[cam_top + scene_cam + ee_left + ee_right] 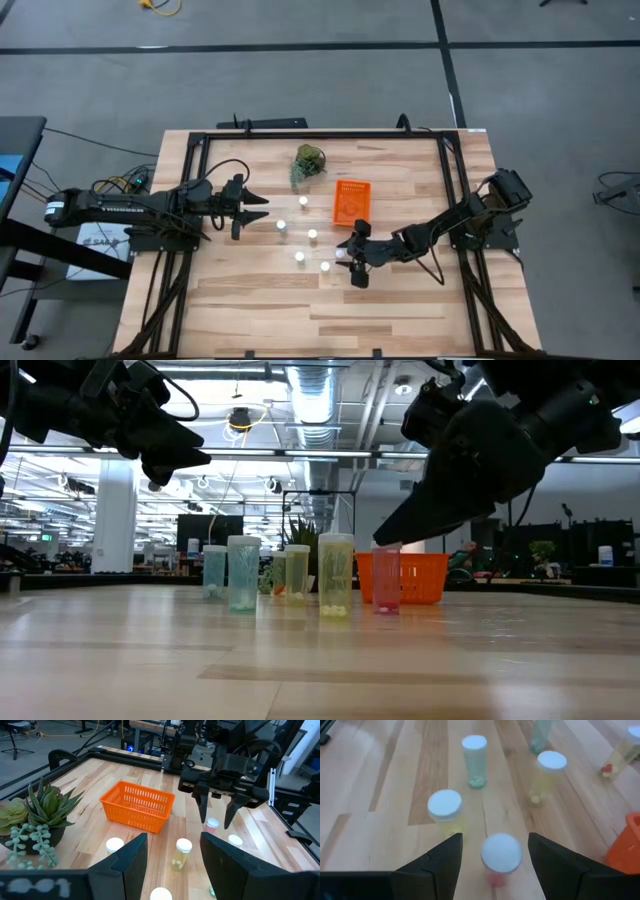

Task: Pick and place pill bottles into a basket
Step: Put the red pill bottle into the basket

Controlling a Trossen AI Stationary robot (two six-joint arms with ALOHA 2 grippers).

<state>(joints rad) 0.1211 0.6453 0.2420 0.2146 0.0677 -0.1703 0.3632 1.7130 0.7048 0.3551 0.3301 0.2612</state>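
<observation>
My right pincer point(492, 857) hung spread wide above the pink pill bottle point(501, 854), which stood on the table between its fingers, the basket point(352, 201) just beyond. I judged the pick underway: next, lower and clench. My left pincer point(262, 208) waited released, well apart.

basket point(626, 842) cut off at right wrist view's edge, farthest bottles point(620, 755) blurred there

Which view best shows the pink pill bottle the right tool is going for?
Right wrist view: the pink pill bottle sits between the open right tool's fingers, cap clear. Left wrist view shows it under that tool; low view shows its side; high view barely shows it beside the tool.
</observation>
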